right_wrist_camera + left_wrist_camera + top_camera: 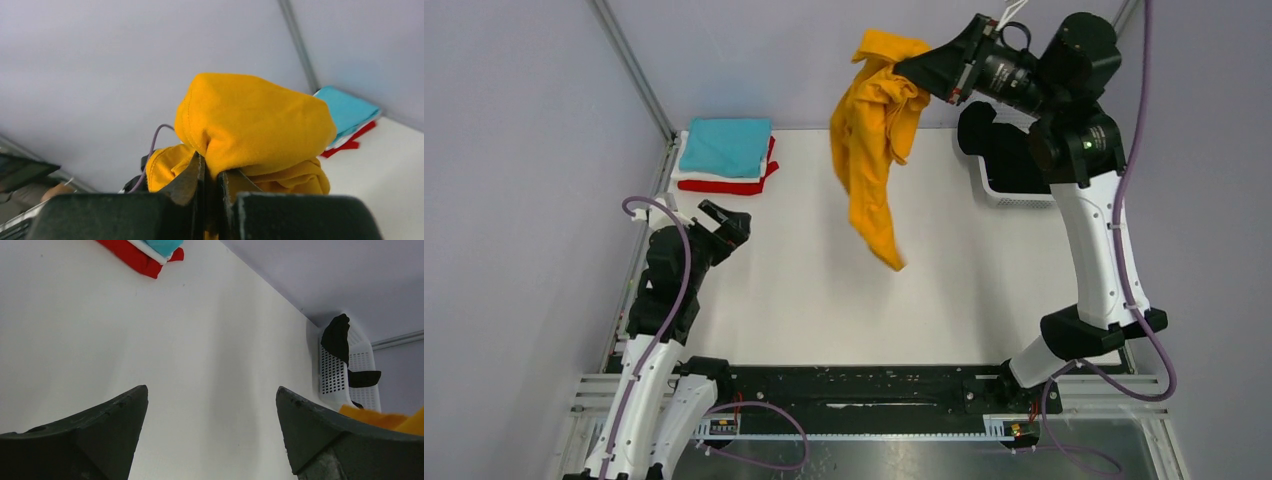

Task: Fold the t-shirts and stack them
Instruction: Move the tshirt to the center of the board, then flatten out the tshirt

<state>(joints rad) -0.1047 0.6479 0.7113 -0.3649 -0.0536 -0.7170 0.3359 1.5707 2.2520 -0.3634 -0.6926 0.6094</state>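
My right gripper (906, 68) is shut on the mustard-orange t-shirt (872, 150) and holds it high over the back of the table; the shirt hangs down crumpled, its lower end near the table's middle. In the right wrist view the cloth (255, 117) bulges over the closed gripper (210, 167). A folded stack sits at the back left: teal t-shirt (724, 145) on top, white (686, 175) and red (724, 186) below. A black t-shirt (996, 150) lies in the basket. My left gripper (721, 218) is open and empty, low at the left, also in its wrist view (212, 395).
A white plastic lattice basket (1014, 195) stands at the back right, also in the left wrist view (345, 375). A metal frame post (634, 70) runs up at the back left corner. The white table (804, 290) ends at a black rail near the arm bases.
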